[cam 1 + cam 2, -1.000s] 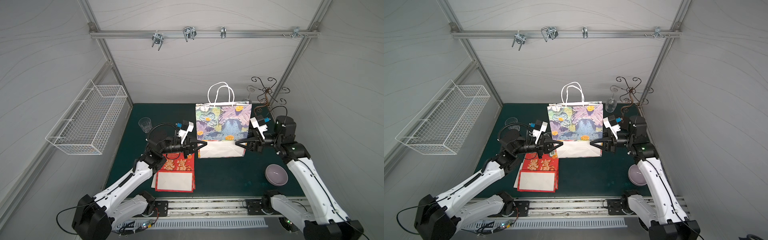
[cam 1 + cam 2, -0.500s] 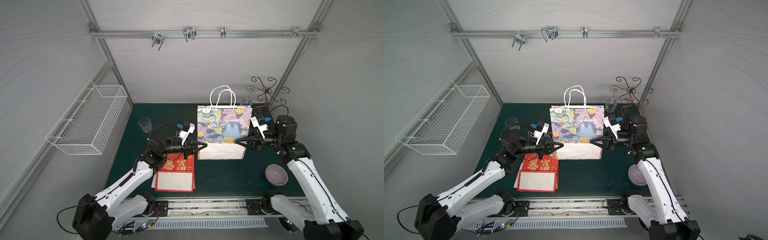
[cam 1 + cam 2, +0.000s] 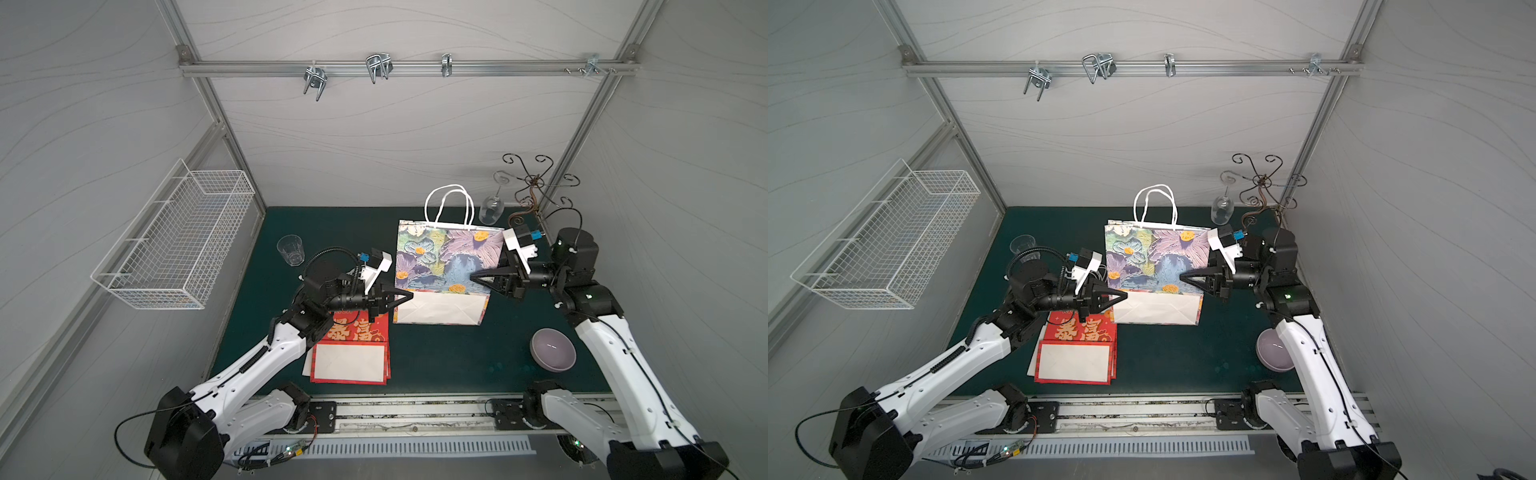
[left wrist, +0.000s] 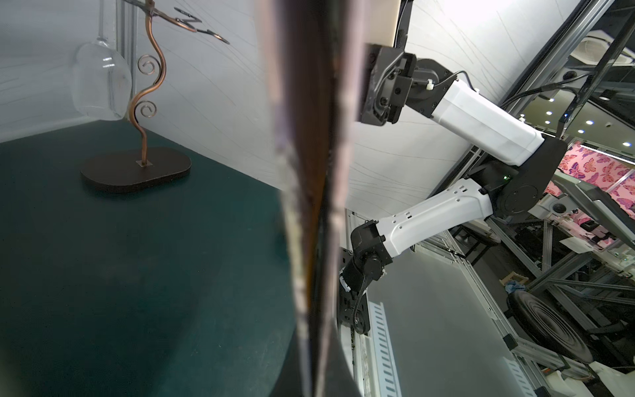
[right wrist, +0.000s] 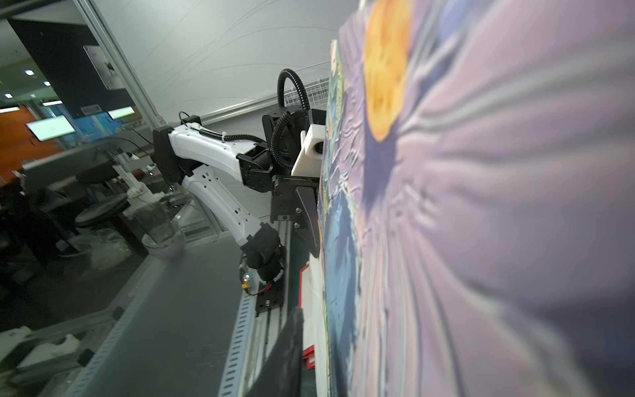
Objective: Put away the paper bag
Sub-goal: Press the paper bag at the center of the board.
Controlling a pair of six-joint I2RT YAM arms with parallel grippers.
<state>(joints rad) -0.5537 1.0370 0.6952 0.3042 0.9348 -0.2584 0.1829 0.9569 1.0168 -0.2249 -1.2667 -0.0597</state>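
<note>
The paper bag (image 3: 449, 266) (image 3: 1154, 266), with a flower print and white cord handles, stands upright and flattened over the green mat, its white bottom flap folded up. My left gripper (image 3: 405, 296) (image 3: 1121, 296) is shut on the bag's lower left edge. In the left wrist view that edge (image 4: 309, 172) runs straight out from between the jaws. My right gripper (image 3: 476, 278) (image 3: 1183, 277) reaches over the bag's right side with its jaws partly open. In the right wrist view, one finger (image 5: 285, 357) stands a little off the printed face (image 5: 481, 206). The other finger is hidden behind the bag.
Flat red paper bags (image 3: 353, 349) lie on the mat under the left arm. A clear cup (image 3: 290, 249) stands at the back left and a purple bowl (image 3: 552, 349) at the front right. A wine glass (image 3: 491, 208) hangs on a copper stand (image 3: 534, 187). A wire basket (image 3: 174, 241) is on the left wall, and hooks (image 3: 378, 68) hang on the top rail.
The bag has sunk slightly, along with my left gripper. My right gripper has moved slightly up along the bag's right side.
</note>
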